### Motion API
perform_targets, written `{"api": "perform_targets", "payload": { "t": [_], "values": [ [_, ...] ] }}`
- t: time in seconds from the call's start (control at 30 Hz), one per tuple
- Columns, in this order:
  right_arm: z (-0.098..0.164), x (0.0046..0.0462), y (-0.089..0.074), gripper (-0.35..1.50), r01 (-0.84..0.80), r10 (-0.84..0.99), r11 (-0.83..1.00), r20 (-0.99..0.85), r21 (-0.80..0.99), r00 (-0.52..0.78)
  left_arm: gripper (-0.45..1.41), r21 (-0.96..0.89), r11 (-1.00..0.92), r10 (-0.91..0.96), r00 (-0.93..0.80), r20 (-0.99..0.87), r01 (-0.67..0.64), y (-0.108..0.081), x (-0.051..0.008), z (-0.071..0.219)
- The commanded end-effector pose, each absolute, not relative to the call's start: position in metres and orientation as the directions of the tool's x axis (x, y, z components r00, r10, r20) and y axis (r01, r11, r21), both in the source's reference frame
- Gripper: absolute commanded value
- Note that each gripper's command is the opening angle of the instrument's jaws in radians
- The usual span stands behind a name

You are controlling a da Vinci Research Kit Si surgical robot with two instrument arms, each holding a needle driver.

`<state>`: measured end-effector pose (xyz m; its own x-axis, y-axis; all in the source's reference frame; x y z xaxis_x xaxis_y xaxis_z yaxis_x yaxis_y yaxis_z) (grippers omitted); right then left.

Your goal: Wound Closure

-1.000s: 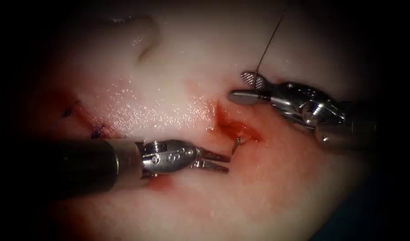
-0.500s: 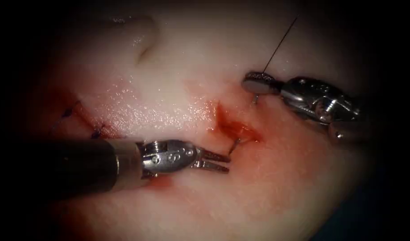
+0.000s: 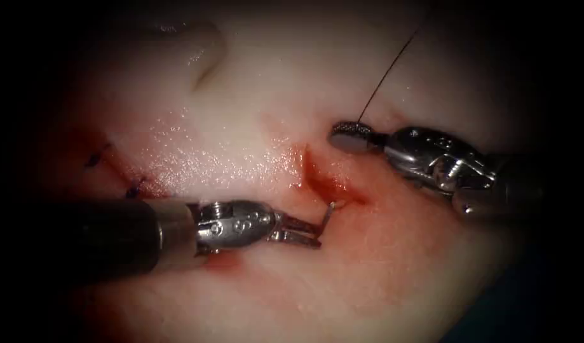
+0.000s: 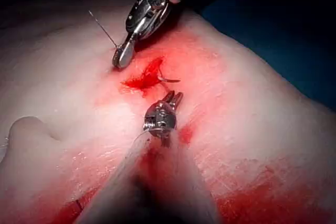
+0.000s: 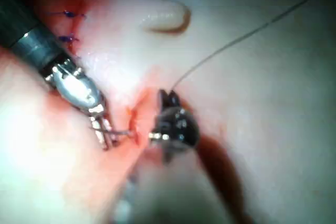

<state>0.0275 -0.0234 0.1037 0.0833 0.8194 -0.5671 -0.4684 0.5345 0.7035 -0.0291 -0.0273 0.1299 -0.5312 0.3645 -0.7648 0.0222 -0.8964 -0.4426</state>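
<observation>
Two jaws of the left tool [image 3: 309,232] are standing a narrow gap apart and are holding nothing. We are reading their tips as just beside the exposed end of the needle [image 3: 328,214], perhaps touching it. In the right wrist view the same end [image 5: 123,131] is lying right against those jaws. The needle is sitting in the tissue [image 3: 241,127]. Only a short bright length is standing out at the left lip of the cut [image 3: 326,181], near its lower end. That length is pointing down and left toward the left tool, roughly crosswise to the line of the jaws. We are judging the left tool to be much the nearer to it. Any grasp would turn on that small offset, with the needle lying just past the upper jaw's tip. The right tool [image 3: 347,136] is resting well apart on the right side of the cut. Its jaws are appearing closed where the thread [image 3: 384,79] is meeting them, and we are taking them to be holding it. We cannot tell whether the needle's tail is also lying between them. Red fluid [image 3: 333,184] is lining the cut.
</observation>
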Motion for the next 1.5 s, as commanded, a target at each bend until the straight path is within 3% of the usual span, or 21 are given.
{"api": "perform_targets", "payload": {
  "t": [0.03,0.1,0.23,0.63,1.13,1.5],
  "values": [
    [0.1042,0.0274,-0.023,0.78,-0.492,0.815,0.528,-0.575,0.693,0.064,0.1,-0.432,-0.902,0.352,-0.53,-0.771,0.029,-0.0276,-0.0294,0.1304],
    [0.1041,0.0267,-0.0227,0.94,-0.504,0.815,0.523,-0.576,0.688,0.059,0.1,-0.414,-0.91,0.337,-0.53,-0.778,0.029,-0.0275,-0.0292,0.1302],
    [0.1034,0.0248,-0.0223,1.04,-0.492,0.818,0.523,-0.572,0.696,0.061,0.1,-0.355,-0.933,0.277,-0.53,-0.802,0.05,-0.0271,-0.029,0.1304],
    [0.104,0.0247,-0.0235,0.93,-0.489,0.811,0.533,-0.582,0.69,0.062,0.51,-0.235,-0.968,0.172,-0.45,-0.876,0.088,-0.026,-0.0297,0.1295],
    [0.106,0.0254,-0.0246,0.84,-0.499,0.801,0.545,-0.594,0.674,0.072,0.49,-0.151,-0.988,0.134,-0.393,-0.91,0.014,-0.0238,-0.0308,0.1261],
    [0.1061,0.0252,-0.0245,0.84,-0.498,0.797,0.551,-0.599,0.67,0.075,0.47,-0.148,-0.987,0.114,-0.377,-0.919,0.065,-0.0247,-0.033,0.1266]
  ]
}}
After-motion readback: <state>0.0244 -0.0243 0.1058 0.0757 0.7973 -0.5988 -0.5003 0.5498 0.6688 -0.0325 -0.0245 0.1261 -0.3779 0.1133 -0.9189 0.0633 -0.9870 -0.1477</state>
